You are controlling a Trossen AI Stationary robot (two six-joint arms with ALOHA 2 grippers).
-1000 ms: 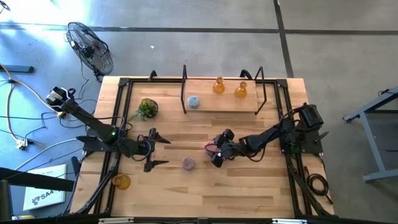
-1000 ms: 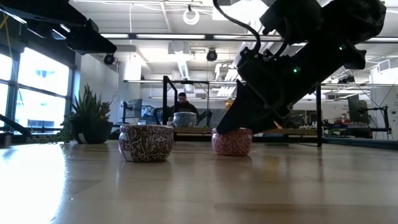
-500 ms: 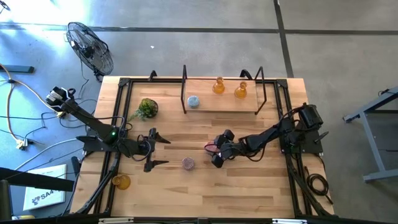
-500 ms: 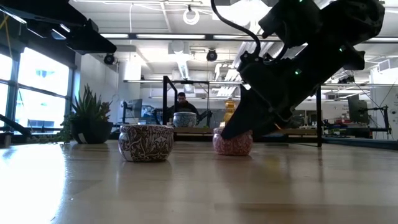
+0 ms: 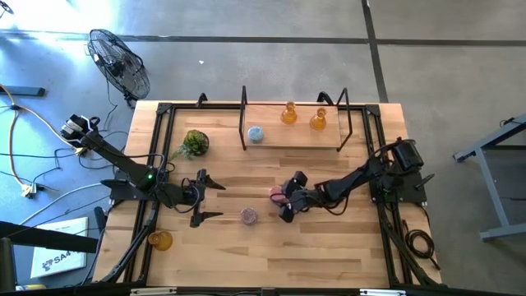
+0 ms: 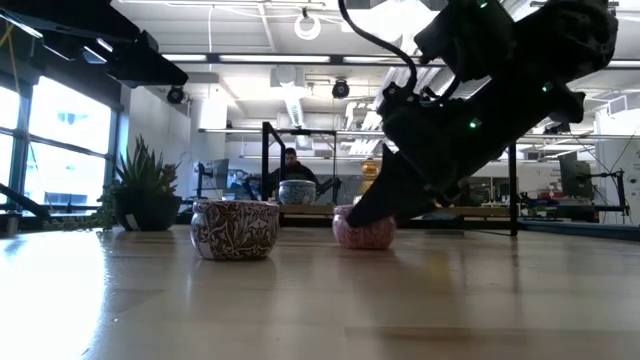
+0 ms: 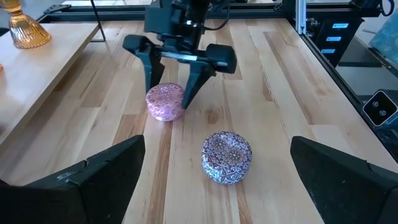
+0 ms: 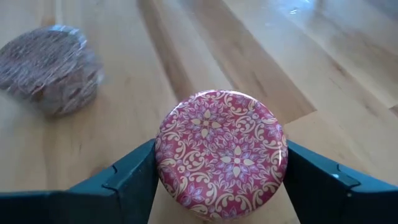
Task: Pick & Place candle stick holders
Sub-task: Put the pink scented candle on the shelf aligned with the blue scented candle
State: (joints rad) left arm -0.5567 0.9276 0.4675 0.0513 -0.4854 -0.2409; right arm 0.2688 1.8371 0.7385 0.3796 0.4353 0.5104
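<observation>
Pink holder between right fingers, touching.

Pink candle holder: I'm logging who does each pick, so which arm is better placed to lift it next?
Right. The right gripper already has its fingers on either side of the pink holder, seemingly touching it. The left gripper hangs open farther off, nearer the lilac holder.

pink floral-patterned holder, lilac patterned holder, amber bottle-shaped holders, dark claw
</observation>
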